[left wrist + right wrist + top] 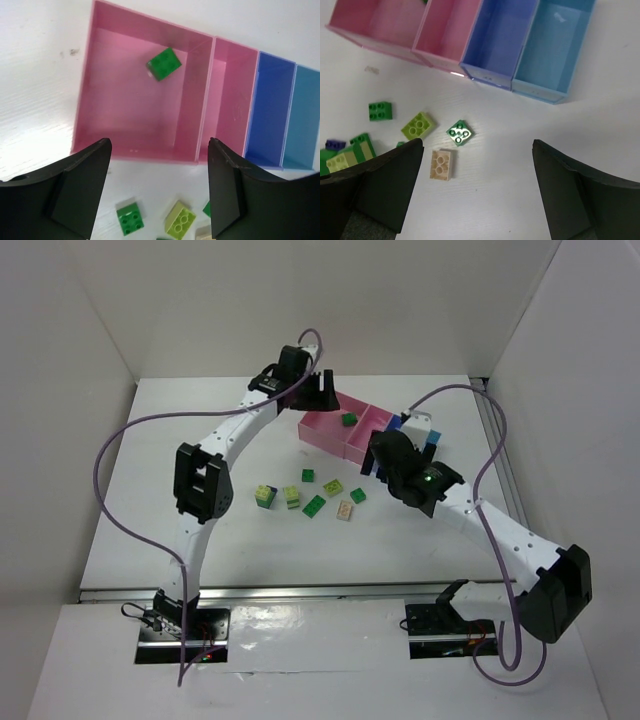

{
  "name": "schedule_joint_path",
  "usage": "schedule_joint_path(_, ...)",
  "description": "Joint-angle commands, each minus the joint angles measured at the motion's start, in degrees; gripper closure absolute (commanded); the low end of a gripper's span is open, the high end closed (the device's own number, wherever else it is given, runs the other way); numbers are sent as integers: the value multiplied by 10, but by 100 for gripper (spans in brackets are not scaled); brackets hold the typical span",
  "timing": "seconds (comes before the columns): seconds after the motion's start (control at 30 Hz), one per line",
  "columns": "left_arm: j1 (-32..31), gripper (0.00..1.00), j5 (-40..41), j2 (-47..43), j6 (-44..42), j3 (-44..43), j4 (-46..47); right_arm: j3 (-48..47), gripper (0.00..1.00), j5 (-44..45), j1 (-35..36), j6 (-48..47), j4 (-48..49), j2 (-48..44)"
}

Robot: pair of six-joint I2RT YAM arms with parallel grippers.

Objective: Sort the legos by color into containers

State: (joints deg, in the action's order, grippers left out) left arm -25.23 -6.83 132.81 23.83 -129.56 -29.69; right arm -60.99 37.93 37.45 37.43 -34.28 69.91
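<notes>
Left gripper [159, 145], right gripper [477, 145] agape, empty — right arm [500, 532] hides blue bins [502, 40] overhead.

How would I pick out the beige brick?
Start at the row of bins, pink to light blue. On the white table before them lie loose bricks. The beige brick lies beside a dark green brick; its neighbours are green or lime.

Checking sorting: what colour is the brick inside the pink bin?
The brick is green; left wrist view.
</notes>
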Motion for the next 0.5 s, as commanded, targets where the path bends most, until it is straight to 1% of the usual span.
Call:
schedule_joint_path(0.0,3,19,35,-100,-26,54,5,12,4,-100,-3,-67,56,41)
schedule_joint_path(0.03,3,19,48,-134,-37,71,-8,-2,5,-136,-3,-84,50,62)
schedule_joint_path(0.07,3,19,54,-150,-43,87,-13,-10,5,-156,-3,-96,50,106)
schedule_joint_path(0.1,3,18,61,-166,-43,118,-20,-18,6,-172,-10,-104,41,129)
schedule_joint_path(0.17,3,18,86,-209,-55,152,-36,-42,6,-202,-17,-118,28,172)
schedule_joint_path(0.2,3,18,91,-222,-56,167,-36,-42,8,-215,-24,-125,28,201)
schedule_joint_path(0.23,3,18,102,-235,-62,199,-43,-42,10,-231,-30,-132,28,213)
schedule_joint_path(0.3,3,18,117,-264,-50,232,-43,-42,15,-261,-41,-140,56,235)
schedule_joint_path(0.33,3,19,118,-270,-42,254,-57,-37,17,-269,-41,-140,67,240)
schedule_joint_path(0.4,9,19,86,-276,-31,267,-70,-32,17,-275,-47,-146,81,262)
schedule_joint_path(0.47,9,19,60,-283,-24,301,-70,-32,18,-275,-47,-146,87,275)
